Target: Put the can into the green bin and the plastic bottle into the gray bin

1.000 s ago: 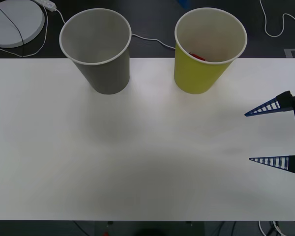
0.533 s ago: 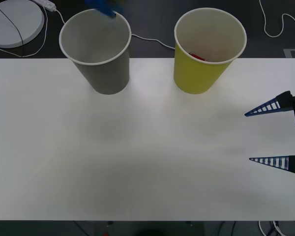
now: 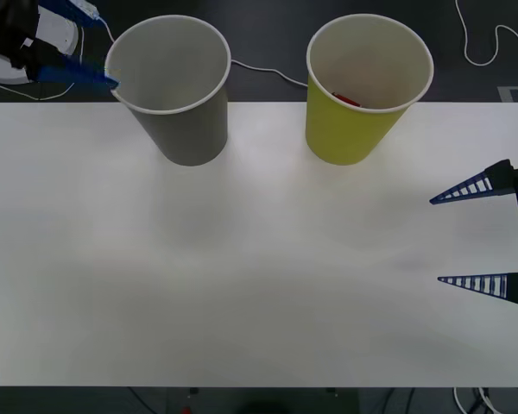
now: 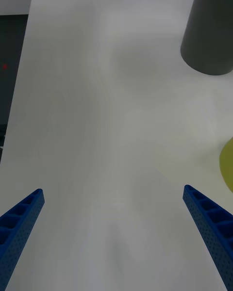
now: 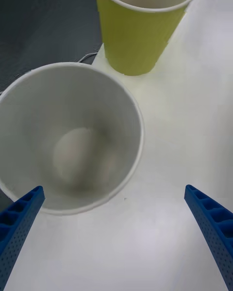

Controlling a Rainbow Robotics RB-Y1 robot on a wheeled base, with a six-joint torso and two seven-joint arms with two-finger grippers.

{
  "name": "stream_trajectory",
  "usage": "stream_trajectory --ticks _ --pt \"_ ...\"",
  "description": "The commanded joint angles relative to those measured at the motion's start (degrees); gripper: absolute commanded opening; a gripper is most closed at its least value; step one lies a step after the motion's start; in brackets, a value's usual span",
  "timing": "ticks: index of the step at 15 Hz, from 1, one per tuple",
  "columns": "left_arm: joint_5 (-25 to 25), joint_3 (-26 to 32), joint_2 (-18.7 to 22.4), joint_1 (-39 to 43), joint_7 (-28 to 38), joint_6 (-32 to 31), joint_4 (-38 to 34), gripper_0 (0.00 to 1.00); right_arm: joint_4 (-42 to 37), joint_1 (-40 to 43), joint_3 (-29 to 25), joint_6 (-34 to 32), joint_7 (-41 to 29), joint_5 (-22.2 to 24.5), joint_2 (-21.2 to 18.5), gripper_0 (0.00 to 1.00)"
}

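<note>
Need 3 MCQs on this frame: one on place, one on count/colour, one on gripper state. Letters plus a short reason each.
1. Where is the left gripper?
A. beside the gray bin's rim on the robot's left
B. over the green bin
C. at the table's near edge

2. How many bins stand on the table?
A. one
B. two
C. three

3. What state is the right gripper in?
A. shut on the can
B. shut on nothing
C. open

Answers:
1. A: in the front view the left gripper sits at the outer side of the gray bin, by its rim.
2. B: the gray bin and the green bin stand on the table; a bit of red shows inside the green bin.
3. C: the right gripper has its fingers wide apart over bare table, holding nothing.
</note>
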Motion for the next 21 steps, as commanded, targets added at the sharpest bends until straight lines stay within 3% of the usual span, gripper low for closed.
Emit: stream_trajectory --ticks 1,5,11,21 --pt "-0.14 9.94 -0.18 9.78 -1.95 -3.35 -8.41 1.00 0.00 0.00 0.00 0.00 0.00 0.00 0.00 1.00" --pt "1.44 18.47 -0.79 19.71 -10.39 -4.76 -12.81 1.00 0.00 0.00 0.00 0.00 0.00 0.00 0.00 1.00" --pt "7.85 24.71 -0.79 33.95 -26.91 -4.76 -13.07 1.00 0.00 0.00 0.00 0.00 0.00 0.00 0.00 1.00" --pt "9.26 27.08 -0.88 46.78 -46.95 -4.76 -13.07 1.00 0.00 0.00 0.00 0.00 0.00 0.00 0.00 1.00"
